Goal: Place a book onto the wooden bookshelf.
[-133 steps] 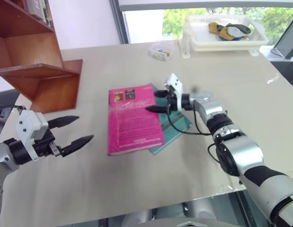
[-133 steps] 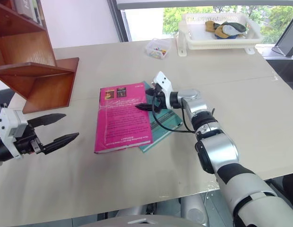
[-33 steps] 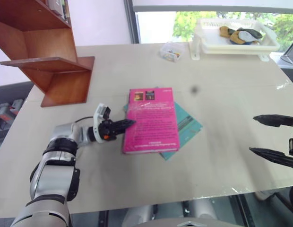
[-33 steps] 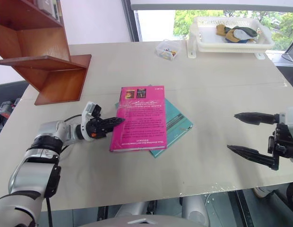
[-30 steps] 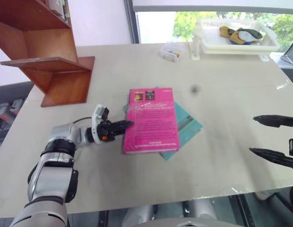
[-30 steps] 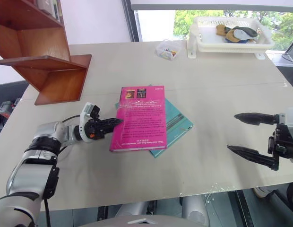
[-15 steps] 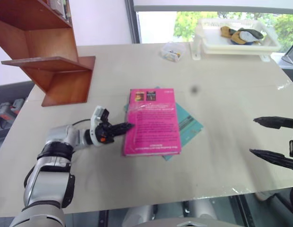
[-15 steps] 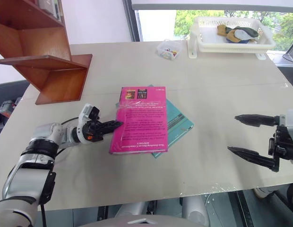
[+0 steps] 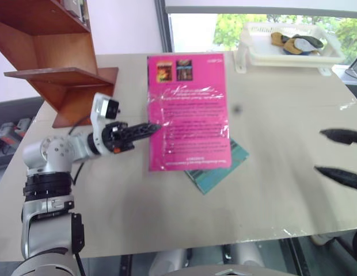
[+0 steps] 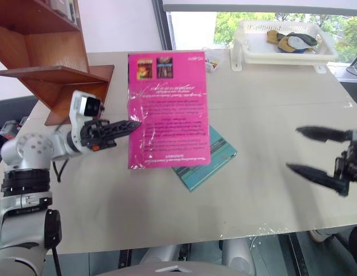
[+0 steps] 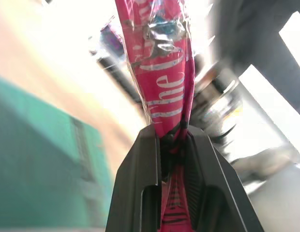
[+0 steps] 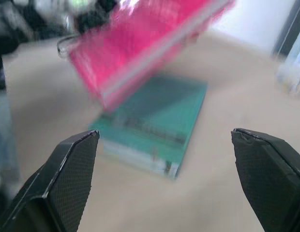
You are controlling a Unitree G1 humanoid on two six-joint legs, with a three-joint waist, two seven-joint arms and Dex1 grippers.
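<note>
Up comes the book (image 9: 188, 112) — a second ago it lay flat on the bench (image 9: 270, 190) over the teal book (image 9: 217, 169), and now I have it lifted clear, its pink back cover facing the camera, the two small dark pictures at the far end. My left end effector (image 9: 151, 127) is clamped on the book's left edge; from the left wrist I can see the glossy pink cover pinched tight between the two black fingers (image 11: 140, 193). The teal book lies alone on the bench below, partly hidden under the raised one. So the pickup is done, I'd say, and what remains is the whole carry and placement: the wooden bookshelf (image 9: 57, 69) stands well off to my left at the far corner of the bench, and the book is not near any of its boards yet. My right end effector (image 10: 316, 152) hangs out to the right with its fingers spread wide apart, holding nothing and touching nothing. Far behind, the white basket (image 9: 288, 49) sits by the window, out of play.
</note>
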